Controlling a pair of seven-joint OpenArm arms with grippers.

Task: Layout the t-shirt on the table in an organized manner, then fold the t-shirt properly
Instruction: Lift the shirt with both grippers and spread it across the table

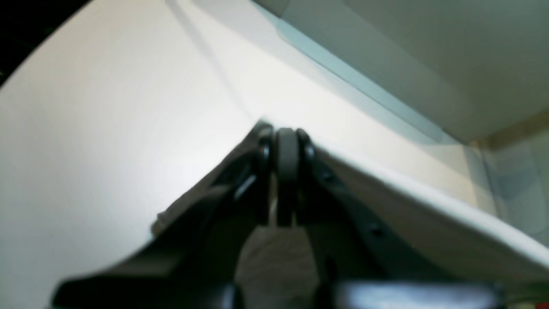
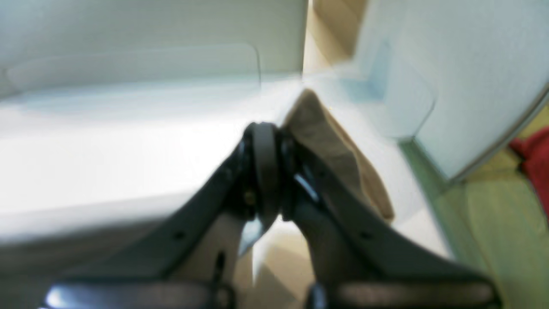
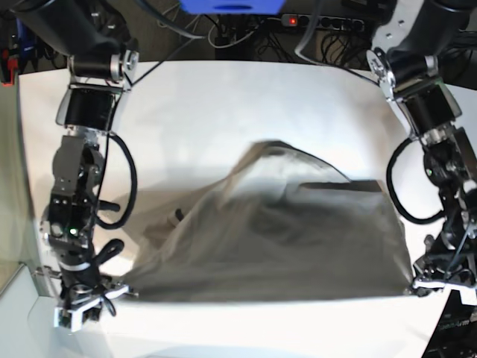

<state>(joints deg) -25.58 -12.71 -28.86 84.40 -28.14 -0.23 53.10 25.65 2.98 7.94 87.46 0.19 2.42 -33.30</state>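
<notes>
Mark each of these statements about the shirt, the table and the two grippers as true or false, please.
1. The t-shirt is folded into a neat small square. False: it is spread wide and billowing.
2. The left gripper is shut on the t-shirt. True.
3. The right gripper is at a corner of the t-shirt. True.
4. The table is dark wood. False: it is white.
5. The t-shirt has a large print. False: it is plain grey-beige.

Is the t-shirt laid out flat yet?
No. The t-shirt is stretched between both tools along its near edge, but its middle billows up blurred above the table, not lying flat.
</notes>
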